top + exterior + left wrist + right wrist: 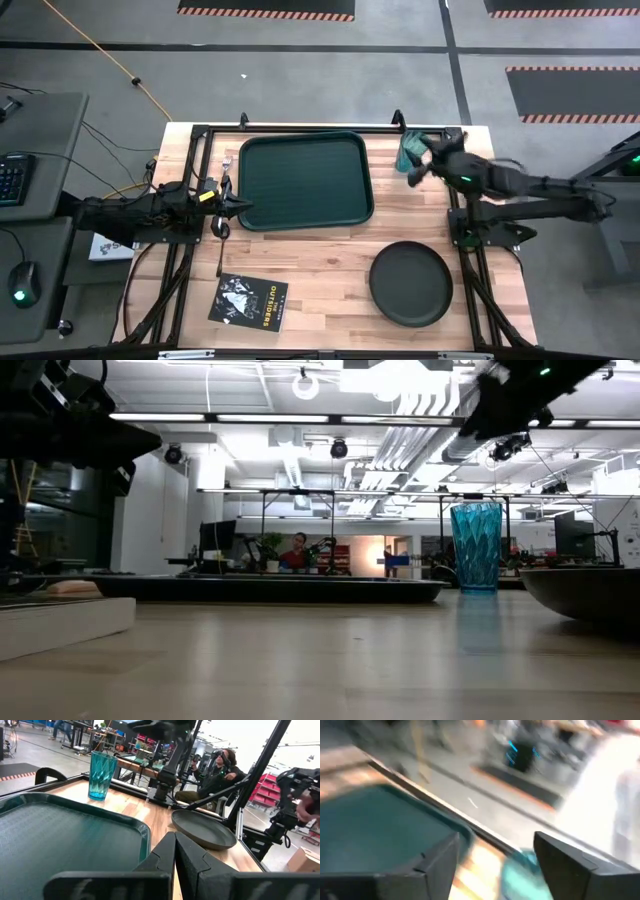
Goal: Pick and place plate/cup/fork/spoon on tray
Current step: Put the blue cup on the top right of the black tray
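Cup [410, 150] just beside right fingers [432, 865] (spread apart, not touching); left fingers [167, 857] pressed together by tray [305, 180].

You are looking down on a pale wooden tabletop [330, 250] inside a black frame. The dark green tray [305, 180] lies flat at its far middle. The teal cup [411, 150] stands upright near the far right corner, just beside the tray but apart from it. The black plate [411, 284] rests at the near right. A black booklet [249, 300] with white print lies at the near left. A slim utensil [221, 240] lies off the tray's left edge.
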### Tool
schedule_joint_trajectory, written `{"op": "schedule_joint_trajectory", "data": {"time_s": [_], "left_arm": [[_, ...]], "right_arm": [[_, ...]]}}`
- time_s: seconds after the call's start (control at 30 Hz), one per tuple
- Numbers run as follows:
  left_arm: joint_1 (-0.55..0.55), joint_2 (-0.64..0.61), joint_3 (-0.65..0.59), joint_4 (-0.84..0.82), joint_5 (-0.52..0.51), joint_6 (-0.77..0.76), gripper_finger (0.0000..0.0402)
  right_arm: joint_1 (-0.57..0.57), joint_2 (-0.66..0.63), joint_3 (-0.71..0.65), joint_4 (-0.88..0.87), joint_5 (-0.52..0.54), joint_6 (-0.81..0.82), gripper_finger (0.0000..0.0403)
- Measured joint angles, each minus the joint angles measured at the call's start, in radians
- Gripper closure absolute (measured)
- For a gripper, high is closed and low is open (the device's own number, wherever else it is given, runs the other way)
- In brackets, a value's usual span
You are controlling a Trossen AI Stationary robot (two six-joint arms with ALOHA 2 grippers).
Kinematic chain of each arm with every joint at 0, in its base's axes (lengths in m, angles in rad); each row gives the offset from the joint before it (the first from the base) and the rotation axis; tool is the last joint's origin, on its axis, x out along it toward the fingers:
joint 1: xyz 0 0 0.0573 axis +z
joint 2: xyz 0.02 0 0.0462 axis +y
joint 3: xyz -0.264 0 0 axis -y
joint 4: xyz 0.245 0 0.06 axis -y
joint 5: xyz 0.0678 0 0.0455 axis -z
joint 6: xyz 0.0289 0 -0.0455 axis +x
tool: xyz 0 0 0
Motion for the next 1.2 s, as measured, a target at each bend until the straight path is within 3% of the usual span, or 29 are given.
{"op": "schedule_joint_trajectory", "data": {"time_s": [0.2, 0.47, 0.8, 1.2], "left_arm": [[0.0, 0.0, 0.0, 0.0, 0.0, 0.0, 0.0401], [0.0, 0.0, 0.0, 0.0, 0.0, 0.0, 0.0401], [0.0, 0.0, 0.0, 0.0, 0.0, 0.0, 0.0401], [0.0, 0.0, 0.0, 0.0, 0.0, 0.0, 0.0401]], "right_arm": [[-0.15, 0.27, 0.204, -0.295, -0.081, 0.065, 0.0133], [-0.304, 0.48, 0.34, -0.409, -0.247, 0.04, 0.0133], [-0.433, 0.615, 0.357, -0.469, -0.362, 0.026, 0.0133], [-0.463, 0.735, 0.357, -0.483, -0.464, -0.001, 0.0157]]}}
